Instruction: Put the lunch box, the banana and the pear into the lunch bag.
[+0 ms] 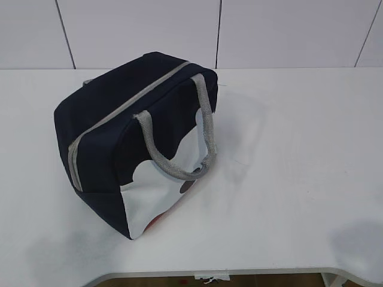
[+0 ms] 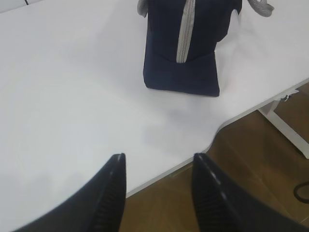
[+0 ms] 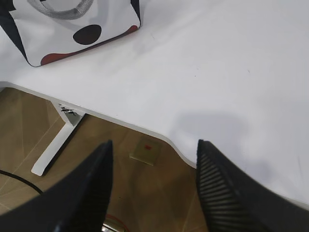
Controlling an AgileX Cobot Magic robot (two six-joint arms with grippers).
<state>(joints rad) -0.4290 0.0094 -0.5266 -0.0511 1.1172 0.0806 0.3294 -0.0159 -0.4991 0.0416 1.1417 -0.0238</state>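
The navy lunch bag (image 1: 128,128) stands on the white table (image 1: 287,155), its grey zipper (image 1: 125,107) running closed along the top and its grey handles (image 1: 179,143) draped over the white side panel. The lunch box, the banana and the pear are out of view. Neither arm shows in the exterior view. My left gripper (image 2: 159,162) hangs open and empty over the table's front edge, with the lunch bag (image 2: 186,48) well ahead of it. My right gripper (image 3: 153,147) is open and empty above the table edge and floor, with the bag's spotted lower panel (image 3: 82,34) at upper left.
The table's curved front edge (image 1: 209,274) runs along the bottom of the exterior view. Brown floor (image 2: 251,164) and a white table leg (image 3: 55,145) lie below the edge. A white panelled wall (image 1: 179,30) stands behind the table.
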